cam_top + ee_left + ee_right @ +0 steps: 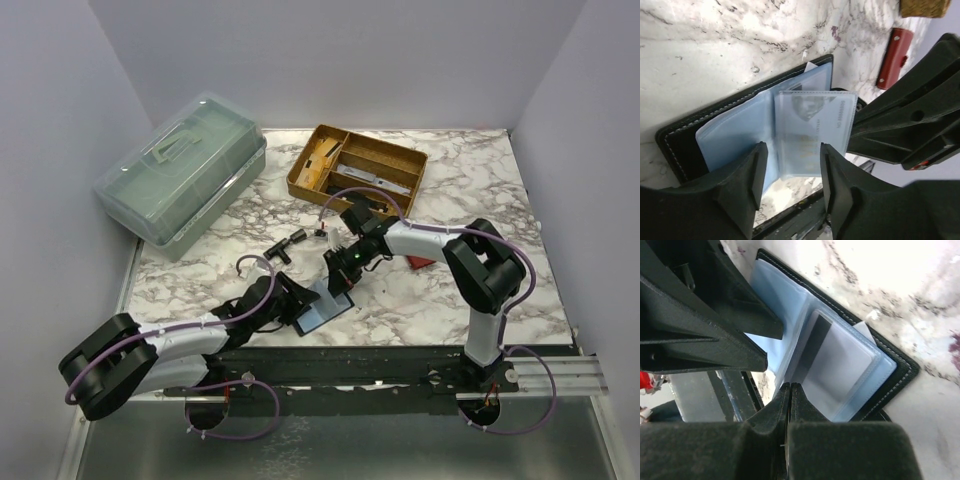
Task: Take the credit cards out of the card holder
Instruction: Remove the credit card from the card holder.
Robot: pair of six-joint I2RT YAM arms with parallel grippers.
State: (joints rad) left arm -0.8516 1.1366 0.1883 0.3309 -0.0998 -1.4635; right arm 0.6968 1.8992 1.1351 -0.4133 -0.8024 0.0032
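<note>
The black card holder (322,310) lies open near the table's front edge, its pale blue sleeves (735,135) fanned out. One pale credit card (812,127) stands raised from the sleeves; in the right wrist view it shows a dark stripe (812,347). My right gripper (790,388) is shut behind that card, and in the top view it hangs just above the holder (340,275). My left gripper (792,167) is open, a finger (752,172) on each side of the raised card's near edge without touching it. The holder's black stitched cover (900,375) rests on the marble.
A red case (420,262) lies right of the holder, also in the left wrist view (894,57). A wooden tray (357,165) stands at the back. A translucent green lidded box (185,170) stands at the back left. A small black object (285,245) lies mid-table.
</note>
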